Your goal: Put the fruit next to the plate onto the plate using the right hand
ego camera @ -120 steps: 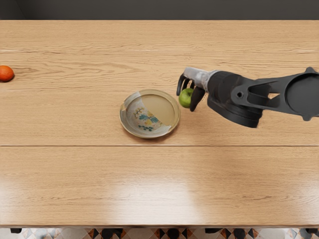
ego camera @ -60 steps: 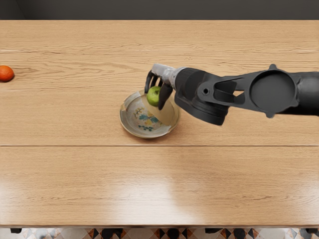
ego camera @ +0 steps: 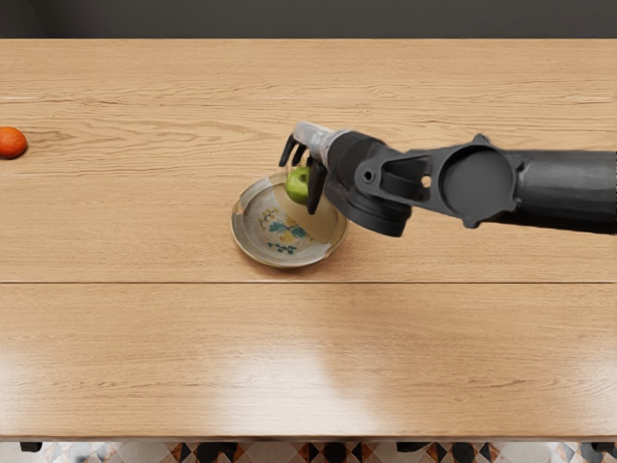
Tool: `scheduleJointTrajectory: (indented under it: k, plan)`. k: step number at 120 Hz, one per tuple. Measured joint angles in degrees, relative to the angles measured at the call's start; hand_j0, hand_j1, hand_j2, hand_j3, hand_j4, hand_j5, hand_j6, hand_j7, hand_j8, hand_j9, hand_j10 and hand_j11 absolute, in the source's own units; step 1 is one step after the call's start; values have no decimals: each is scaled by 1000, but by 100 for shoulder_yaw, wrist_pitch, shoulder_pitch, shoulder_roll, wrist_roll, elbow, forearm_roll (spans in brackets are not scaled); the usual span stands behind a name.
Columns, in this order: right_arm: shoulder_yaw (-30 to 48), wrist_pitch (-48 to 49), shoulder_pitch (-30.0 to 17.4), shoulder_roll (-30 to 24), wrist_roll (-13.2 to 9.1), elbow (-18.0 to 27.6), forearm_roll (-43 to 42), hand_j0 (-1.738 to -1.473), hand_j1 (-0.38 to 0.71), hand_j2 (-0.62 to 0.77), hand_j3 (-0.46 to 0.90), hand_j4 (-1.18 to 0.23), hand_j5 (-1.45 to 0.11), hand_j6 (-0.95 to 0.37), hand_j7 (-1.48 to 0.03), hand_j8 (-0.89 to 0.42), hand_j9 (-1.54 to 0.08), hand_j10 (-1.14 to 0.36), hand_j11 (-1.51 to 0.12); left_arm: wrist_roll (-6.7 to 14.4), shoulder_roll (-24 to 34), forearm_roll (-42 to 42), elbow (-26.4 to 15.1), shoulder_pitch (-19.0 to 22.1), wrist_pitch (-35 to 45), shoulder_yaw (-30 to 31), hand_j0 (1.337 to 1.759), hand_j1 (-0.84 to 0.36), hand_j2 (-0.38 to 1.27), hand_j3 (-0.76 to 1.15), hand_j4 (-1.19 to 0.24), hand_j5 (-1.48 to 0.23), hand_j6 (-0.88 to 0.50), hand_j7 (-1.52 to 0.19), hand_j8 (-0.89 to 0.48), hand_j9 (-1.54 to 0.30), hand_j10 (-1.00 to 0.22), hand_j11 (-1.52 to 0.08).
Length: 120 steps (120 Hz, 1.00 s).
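The right hand (ego camera: 307, 159) is largely masked by its own bulky dark wrist, so the palm is out of sight. Its dark fingers curl down around a green fruit (ego camera: 296, 184), covering the fruit's right side. Whether the fruit touches what lies under it cannot be told. The arm reaches in level from the right edge, wrist bent downward. Below the hand lies the plate (ego camera: 243, 224), its right rim partly covered by the wrist; its painted pattern carries no legible writing. Far left of the hand, an orange (ego camera: 11, 142) sits on the surface (ego camera: 289, 367).
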Motion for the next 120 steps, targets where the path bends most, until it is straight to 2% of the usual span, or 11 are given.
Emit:
scheduleJointTrajectory:
  k: [12, 26, 39, 46, 58, 73, 84, 100, 120]
  plan:
    - [6, -31, -31, 32, 1, -42, -62, -1658, -79, 137, 0, -293, -415, -205, -395, -178, -408, -307, -409, 0, 0, 0, 0, 0, 0, 2, 1658, 334, 3, 0, -13, -17, -13, -17, -13, -17, -13, -17]
    - [205, 20, -85, 37, 2, -61, 370, -1658, -197, 78, 0, -166, -234, -117, -223, -101, -230, -174, -231, 0, 0, 0, 0, -5, 0, 2, 1658, 334, 3, 0, -13, -17, -13, -17, -13, -17, -13, -17]
    - [1165, 1000, -612, 32, 2, -186, 830, -1658, -260, 46, 0, -98, -138, -69, -131, -60, -136, -102, -136, 0, 0, 0, 0, -5, 0, 2, 1658, 334, 3, 0, -13, -17, -13, -17, -13, -17, -13, -17]
    - [1929, 1735, -1040, 29, 2, -230, 1193, -1658, -282, 34, 0, -77, -101, -53, -99, -49, -99, 196, -102, 0, 0, 0, 0, 0, 0, -1, 1658, 334, 3, 0, -13, -17, -13, -17, -13, -17, -13, -17]
    - [3297, 3468, -1736, -436, 2, -283, 2645, -1658, -308, 21, 0, -48, -62, -33, -60, -31, -61, 120, -63, 0, 0, 0, 4, -9, 0, 2, 1658, 334, 3, 0, -13, -17, -13, -17, -13, -17, -13, -17]
    - [3991, 4718, -2243, -892, 2, -302, 4547, -1658, -327, 12, 0, -26, -34, -18, -33, -16, -33, 65, -34, 0, 0, 0, 7, -9, 0, 5, 1658, 334, 3, 0, -13, -17, -13, -17, -13, -17, -13, -17]
    - [4156, 5076, -2632, -1179, 2, -270, 5556, -1658, -335, 7, 0, -16, -21, -11, -21, -10, -21, 42, -22, 0, 0, 0, 8, -9, 0, 6, 1658, 334, 3, 0, -13, -17, -13, -17, -13, -17, -13, -17]
    - [4239, 5259, -3169, -1824, 2, -55, 6525, -1658, -342, 4, 0, -8, -11, -5, -11, -5, -11, 22, -11, 0, 0, 0, 8, -9, 0, 6, 1658, 334, 3, 0, -13, -17, -13, -17, -13, -17, -13, -17]
    - [4287, 5315, -3671, -2769, 2, 34, 7094, -1658, -346, 2, 0, -2, -5, 0, -5, -1, -5, 11, -5, 0, 0, 0, 8, -26, 0, 24, 1658, 334, 3, 0, -13, -17, -13, -17, -13, -17, -13, -17]
